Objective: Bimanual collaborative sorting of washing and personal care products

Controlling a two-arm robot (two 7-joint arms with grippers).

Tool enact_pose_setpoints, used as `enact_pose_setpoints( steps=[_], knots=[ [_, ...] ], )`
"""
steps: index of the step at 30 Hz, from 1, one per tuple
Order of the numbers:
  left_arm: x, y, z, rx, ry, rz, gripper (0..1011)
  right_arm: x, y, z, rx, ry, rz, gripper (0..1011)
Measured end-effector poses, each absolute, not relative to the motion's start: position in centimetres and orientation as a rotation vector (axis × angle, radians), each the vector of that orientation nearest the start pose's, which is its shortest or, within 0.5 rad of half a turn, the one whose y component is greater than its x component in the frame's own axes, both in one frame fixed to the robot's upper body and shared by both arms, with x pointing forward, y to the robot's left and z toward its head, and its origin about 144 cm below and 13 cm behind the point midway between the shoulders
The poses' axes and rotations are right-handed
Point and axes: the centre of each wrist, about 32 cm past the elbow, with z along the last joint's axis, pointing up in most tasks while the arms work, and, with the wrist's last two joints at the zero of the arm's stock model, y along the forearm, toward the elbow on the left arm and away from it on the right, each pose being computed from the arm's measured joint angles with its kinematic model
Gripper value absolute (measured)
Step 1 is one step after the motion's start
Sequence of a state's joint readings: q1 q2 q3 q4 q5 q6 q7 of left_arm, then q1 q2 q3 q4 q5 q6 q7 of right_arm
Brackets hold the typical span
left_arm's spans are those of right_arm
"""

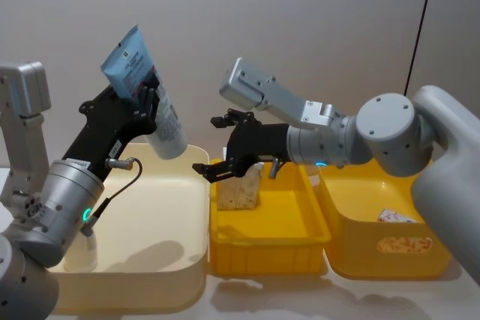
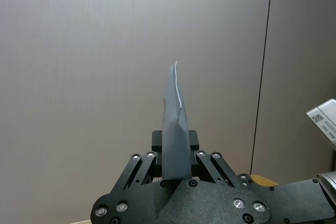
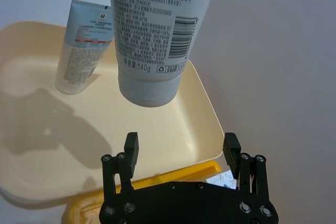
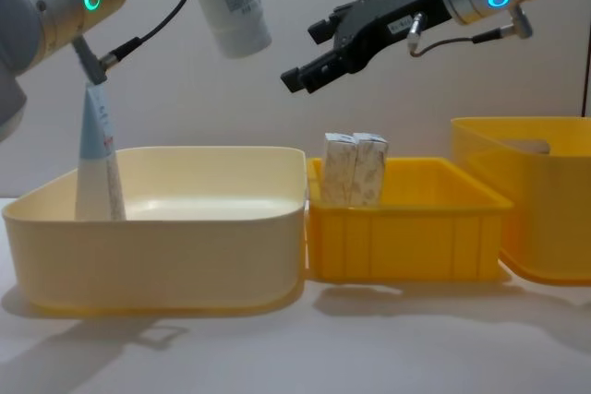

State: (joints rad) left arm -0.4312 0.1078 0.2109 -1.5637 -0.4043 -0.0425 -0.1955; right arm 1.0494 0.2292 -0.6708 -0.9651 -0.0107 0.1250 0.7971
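My left gripper (image 1: pixel 142 99) is shut on a pale blue-and-white squeeze tube (image 1: pixel 154 99), held high over the cream tub (image 1: pixel 150 260), crimped end up and cap end down. The left wrist view sees that tube (image 2: pixel 176 124) edge-on between the gripper's (image 2: pixel 176 162) closed fingers. Just to the right of the tube's cap end (image 4: pixel 235 6), my right gripper (image 1: pixel 210 148) is open and apart from it. In the right wrist view the tube (image 3: pixel 157 35) hangs above the spread gripper (image 3: pixel 181 148). A second tube (image 4: pixel 97 163) leans upright in the cream tub's near left corner. Two whitish, faintly printed cartons (image 4: pixel 355 168) stand in the small yellow tub (image 4: pixel 406 228).
A larger yellow tub (image 1: pixel 352 237) at the right holds orange-printed cartons (image 1: pixel 405 245). The three tubs stand side by side, close together, on a white table (image 4: pixel 369 348). A plain grey wall is behind them.
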Motion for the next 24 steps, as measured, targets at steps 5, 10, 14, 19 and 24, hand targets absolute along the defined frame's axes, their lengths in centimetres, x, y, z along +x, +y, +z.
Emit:
enact_pose_setpoints(
  steps=[5, 10, 14, 19, 24],
  knots=[
    [55.0, 19.1, 129.7, -0.472, -0.162, 1.094, 262, 67.5, -17.3, 137.2, -0.520, -0.439, -0.480, 1001],
    [55.0, 19.1, 129.7, -0.468, -0.161, 1.098, 264, 67.7, -16.9, 137.5, -0.505, -0.388, -0.455, 1001],
    [55.0, 19.1, 129.7, -0.466, -0.161, 1.102, 264, 67.8, -16.7, 137.7, -0.494, -0.355, -0.433, 1001],
    [54.9, 19.1, 129.7, -0.464, -0.161, 1.107, 262, 68.0, -16.4, 137.9, -0.478, -0.322, -0.412, 1001],
    [54.8, 19.1, 129.7, -0.463, -0.159, 1.111, 264, 68.2, -16.1, 138.2, -0.452, -0.295, -0.395, 1001]
  ],
)
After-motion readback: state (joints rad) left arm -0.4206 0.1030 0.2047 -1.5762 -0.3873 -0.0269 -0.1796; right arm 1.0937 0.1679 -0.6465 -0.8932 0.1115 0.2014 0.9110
